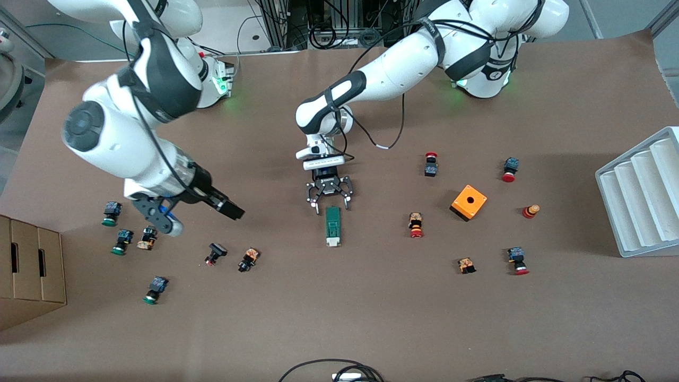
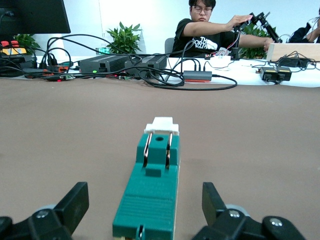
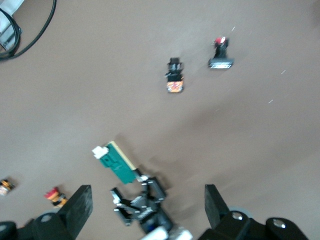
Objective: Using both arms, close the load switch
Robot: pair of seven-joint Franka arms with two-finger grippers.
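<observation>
Lowest in the front view, near the bottom edge, black cables [image 1: 331, 369] curl onto the brown paper-covered table [image 1: 339, 318]. Above them at lower left lies a green-capped push button [image 1: 155, 289], with a cardboard box [image 1: 29, 265] at the left edge. Higher up, in the middle band, a black-capped button [image 1: 215, 253] and an orange-bodied button [image 1: 248, 259] lie left of centre, and a red-capped button [image 1: 517, 260] lies at lower right.

The load switch [image 1: 332, 226], a narrow green rectangular block with a white tab at its lower end, lies flat at the centre of the frame, its long axis running up and down the picture. In the left wrist view the load switch [image 2: 150, 187] stretches away between the two black fingers [image 2: 70, 205], white tab at its distant end.

Just above the switch's upper end, the left gripper [image 1: 329, 204] points along the table with its fingers spread apart on either side of that end, clamped on nothing.

The right gripper [image 1: 164, 220] hangs at middle left over a cluster of small green-capped and orange buttons, fingers [image 3: 75, 210] apart and empty.

Right of centre sit an orange box with a round hole [image 1: 468, 202] and a red-capped upright button [image 1: 416, 225]. At the right edge stands a white ribbed tray [image 1: 642, 191].
</observation>
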